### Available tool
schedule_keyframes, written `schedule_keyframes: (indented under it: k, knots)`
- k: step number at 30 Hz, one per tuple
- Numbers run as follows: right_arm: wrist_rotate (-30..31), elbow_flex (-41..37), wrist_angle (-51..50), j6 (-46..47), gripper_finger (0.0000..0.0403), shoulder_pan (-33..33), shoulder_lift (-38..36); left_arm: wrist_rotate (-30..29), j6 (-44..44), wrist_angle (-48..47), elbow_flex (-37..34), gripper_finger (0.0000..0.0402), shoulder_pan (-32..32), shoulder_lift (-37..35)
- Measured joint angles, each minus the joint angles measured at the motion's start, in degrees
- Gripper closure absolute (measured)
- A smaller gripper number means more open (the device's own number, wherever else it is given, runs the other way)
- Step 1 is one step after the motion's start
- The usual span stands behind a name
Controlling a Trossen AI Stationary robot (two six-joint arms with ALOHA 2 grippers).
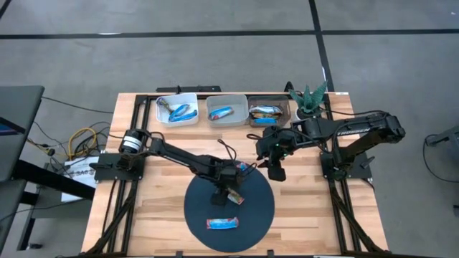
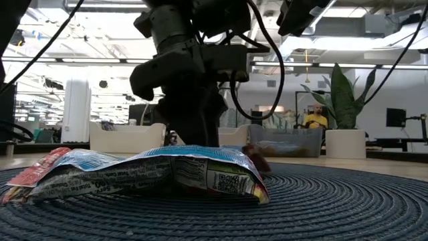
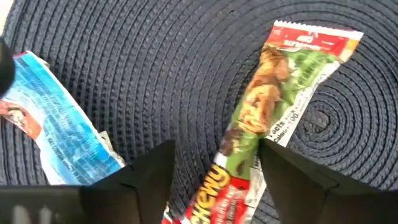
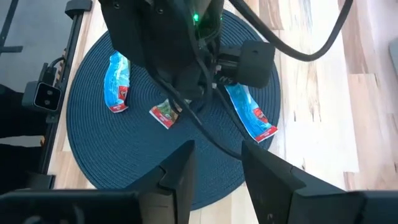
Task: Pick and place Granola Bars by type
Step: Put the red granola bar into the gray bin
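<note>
A green-and-red wrapped bar [image 3: 273, 99] lies flat near the middle of the round dark blue mat [image 1: 193, 208]. My left gripper [image 3: 214, 171] is open right above it, pointing down, with one finger on each side of the bar's red end. A blue bar [image 1: 221, 223] lies on the mat's near part and fills the foreground of the low view [image 2: 147, 174]. Another blue bar [image 1: 244, 167] lies at the mat's far edge, beside the left wrist. My right gripper [image 4: 217, 165] is open and holds nothing; it hovers past the mat's far right edge [image 1: 276, 170]. My left gripper comes at the green-and-red bar from above, fingers across its red end [image 3: 233, 180]. One finger [image 3: 286, 174] stands right against the wrapper's edge; whether it touches, I cannot tell. The bar lies flat on the mat.
Three shallow bins stand along the table's far edge: the left one [image 1: 177, 110] and the middle one [image 1: 227, 109] hold blue bars, the right one [image 1: 268, 113] holds blue and brownish ones. A small potted plant [image 1: 308, 100] stands right of them. Bare wood flanks the mat.
</note>
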Motion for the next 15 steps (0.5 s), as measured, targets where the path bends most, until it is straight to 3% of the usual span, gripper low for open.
schedule_keyframes:
  k: [11, 15]
  knots:
    - [0.11, 0.0, 0.07, 0.0, 0.028, 0.0, 0.0, 5.14, -2.05, -1.4, 0.36, 0.0348, 0.0, -0.05]
    - [0.11, 0.02, 0.07, 0.0, 0.028, 0.0, 0.0, 5.8, -3.05, -1.65, 0.61, 0.0389, 0.04, -0.15]
